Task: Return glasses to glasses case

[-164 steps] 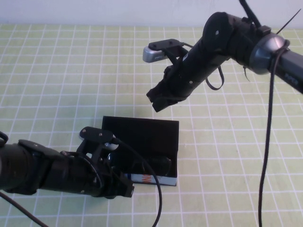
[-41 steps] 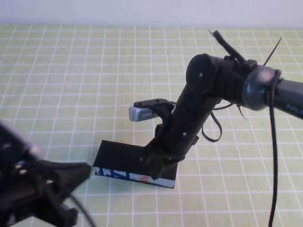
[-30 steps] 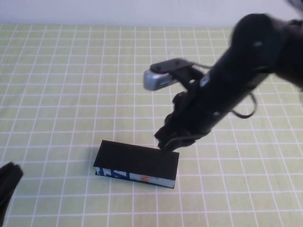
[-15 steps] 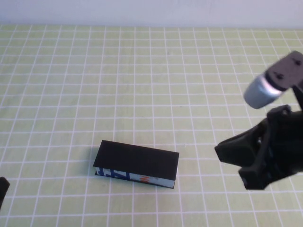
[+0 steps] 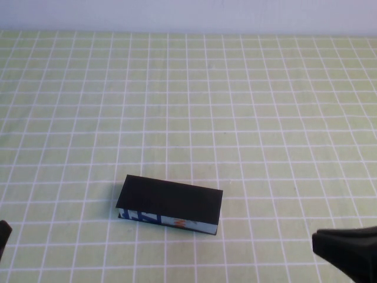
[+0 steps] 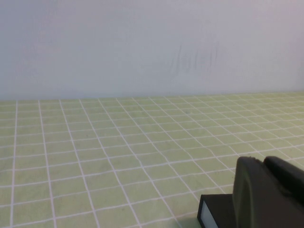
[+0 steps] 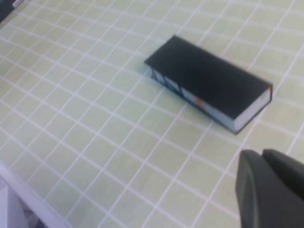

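Glasses case point(image 5: 169, 204) lies lid side up on the surface point(image 5: 188, 106), left gripper point(image 5: 3, 234) and right gripper point(image 5: 347, 250) at near corners, jaws shut; lid could spring open if unlatched.

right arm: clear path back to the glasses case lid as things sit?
Probably yes. The glasses case lies shut and alone on the table. The right gripper sits at the near right edge, the left gripper at the near left edge; nothing stands between.
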Action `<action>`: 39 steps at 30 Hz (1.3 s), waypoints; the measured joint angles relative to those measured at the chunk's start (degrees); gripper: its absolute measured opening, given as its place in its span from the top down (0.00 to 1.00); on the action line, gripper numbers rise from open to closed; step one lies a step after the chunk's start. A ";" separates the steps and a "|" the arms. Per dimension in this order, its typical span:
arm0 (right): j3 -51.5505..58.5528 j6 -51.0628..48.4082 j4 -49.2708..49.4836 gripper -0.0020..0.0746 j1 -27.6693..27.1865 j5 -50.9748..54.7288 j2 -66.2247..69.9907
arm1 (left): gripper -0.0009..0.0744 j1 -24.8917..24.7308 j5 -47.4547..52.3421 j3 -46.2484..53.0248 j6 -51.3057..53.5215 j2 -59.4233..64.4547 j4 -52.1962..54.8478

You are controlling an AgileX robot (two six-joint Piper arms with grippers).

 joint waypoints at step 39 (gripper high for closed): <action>33.17 -0.23 -13.27 0.99 -34.72 -15.91 -37.95 | 0.99 0.00 0.00 0.00 0.00 -0.17 0.00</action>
